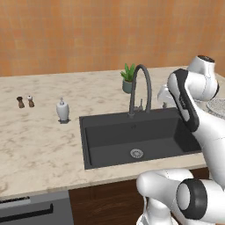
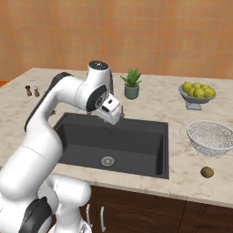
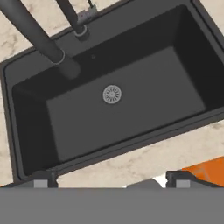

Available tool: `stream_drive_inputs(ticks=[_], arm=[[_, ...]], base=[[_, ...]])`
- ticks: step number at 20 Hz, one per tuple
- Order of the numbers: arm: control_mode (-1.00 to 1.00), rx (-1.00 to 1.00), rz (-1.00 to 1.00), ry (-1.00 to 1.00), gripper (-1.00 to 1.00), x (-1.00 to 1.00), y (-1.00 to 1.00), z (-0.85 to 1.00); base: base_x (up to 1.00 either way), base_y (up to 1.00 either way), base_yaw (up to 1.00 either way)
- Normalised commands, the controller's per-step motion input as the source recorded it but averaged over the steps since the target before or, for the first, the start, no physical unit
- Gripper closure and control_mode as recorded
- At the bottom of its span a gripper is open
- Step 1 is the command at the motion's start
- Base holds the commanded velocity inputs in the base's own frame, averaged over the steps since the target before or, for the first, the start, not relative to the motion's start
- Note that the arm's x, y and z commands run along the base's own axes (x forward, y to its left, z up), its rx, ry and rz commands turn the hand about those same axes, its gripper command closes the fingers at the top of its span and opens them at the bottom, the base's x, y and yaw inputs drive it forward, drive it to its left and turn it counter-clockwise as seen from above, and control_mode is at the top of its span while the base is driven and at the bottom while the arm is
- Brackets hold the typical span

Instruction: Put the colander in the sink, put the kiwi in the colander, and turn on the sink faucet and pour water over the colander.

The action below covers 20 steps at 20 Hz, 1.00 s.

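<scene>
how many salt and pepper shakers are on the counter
2. A dark shaker and a light-topped shaker stand side by side on the counter, far left of the sink, beyond the soap dispenser. Others may be hidden behind the arm.

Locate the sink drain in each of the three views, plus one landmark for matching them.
Left base view: the sink drain sits right of centre, on the sink floor.
Right base view: the drain sits left of centre, low in the basin.
Hand view: the drain sits at the picture's centre.
Shared landmark: the sink faucet, behind the basin.
</scene>
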Motion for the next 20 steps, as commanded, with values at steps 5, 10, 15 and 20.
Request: stream_drive_inputs(ticks=[5,10,15,20], arm=[[-1.0,0.16,-0.44,0.0,-1.0,-0.1,-0.77,-0.13],[-1.0,0.15,-0.42,-0.01,-1.0,0.0,-0.8,-0.27],[-1.0,0.18,-0.37,-0.03,-1.0,0.0,-0.76,-0.28],[-1.0,0.11,-0.37,0.0,-1.0,0.0,-0.71,-0.17]], base=[[0.0,0.0,0.0],[0.0,0.0,0.0],[0.0,0.0,0.0],[0.0,0.0,0.0]])
